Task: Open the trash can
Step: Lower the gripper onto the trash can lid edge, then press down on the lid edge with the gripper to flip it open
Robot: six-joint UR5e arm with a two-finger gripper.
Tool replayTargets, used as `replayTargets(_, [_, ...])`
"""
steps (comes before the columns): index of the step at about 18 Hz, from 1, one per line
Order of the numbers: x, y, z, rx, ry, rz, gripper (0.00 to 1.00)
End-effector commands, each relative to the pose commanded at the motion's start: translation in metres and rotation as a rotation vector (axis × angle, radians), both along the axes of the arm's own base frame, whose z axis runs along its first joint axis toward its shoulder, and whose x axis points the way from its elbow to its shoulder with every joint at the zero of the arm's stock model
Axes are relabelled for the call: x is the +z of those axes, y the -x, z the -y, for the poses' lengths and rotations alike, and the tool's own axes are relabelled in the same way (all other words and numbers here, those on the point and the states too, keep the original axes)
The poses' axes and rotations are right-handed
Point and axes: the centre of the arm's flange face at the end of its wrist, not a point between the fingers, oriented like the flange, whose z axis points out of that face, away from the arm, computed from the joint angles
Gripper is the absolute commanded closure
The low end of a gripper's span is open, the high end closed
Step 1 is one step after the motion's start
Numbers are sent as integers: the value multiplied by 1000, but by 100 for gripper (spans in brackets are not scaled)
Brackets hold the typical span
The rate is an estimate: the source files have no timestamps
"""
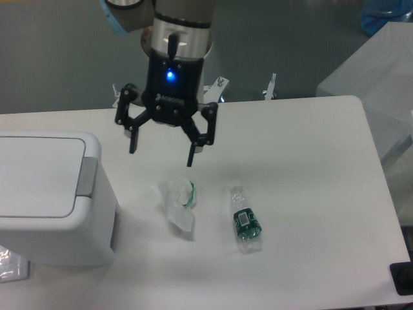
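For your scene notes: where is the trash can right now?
The trash can sits at the table's left edge, lid closed, left of the crumpled wrapper.

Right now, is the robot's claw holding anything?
No, nothing is held. The gripper hangs open above the table, with empty space between its fingers. The wrapper, bottle and trash can are untouched.

The trash can is sitting at the bench's left edge. The wrapper is lying to its right, the bottle right of that. The end effector is hanging above and behind the wrapper.
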Motion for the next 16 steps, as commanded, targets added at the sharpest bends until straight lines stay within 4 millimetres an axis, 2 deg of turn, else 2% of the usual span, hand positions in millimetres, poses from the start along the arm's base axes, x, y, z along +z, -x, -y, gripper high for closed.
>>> replayTargets(2, [-6,0,-4,43,9,38,0])
replayTargets(5, [-18,-13,-15,29,26,60,0])
replayTargets(9, [-26,-16,-17,85,38,110,0])
replayTargets(12, [-35,-29,-21,66,46,111,0])
replayTargets(16, [-45,-34,-21,62,59,120,0])
